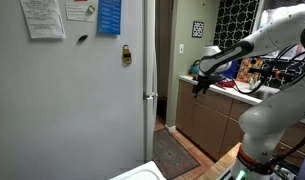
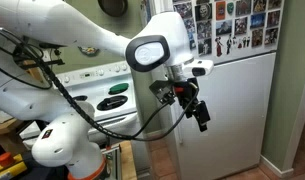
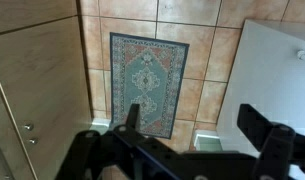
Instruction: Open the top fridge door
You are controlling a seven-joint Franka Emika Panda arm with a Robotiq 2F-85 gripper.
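Gripper [image 2: 202,118] free of the fridge — approach stage.
Jaws stand apart and empty, likely readied for the door edge; the top fridge door [image 2: 242,28], upper right of frame, appears shut.

A patterned rug [image 3: 144,85] is lying on the tan tile floor [image 3: 207,95], running alongside wooden cabinets [image 3: 37,90]. In an exterior view a white stove [image 2: 92,74] is standing with a dark pan [image 2: 119,89] hanging on the wall above. In an exterior view a dark lattice panel [image 1: 235,22] is hanging high on the wall.
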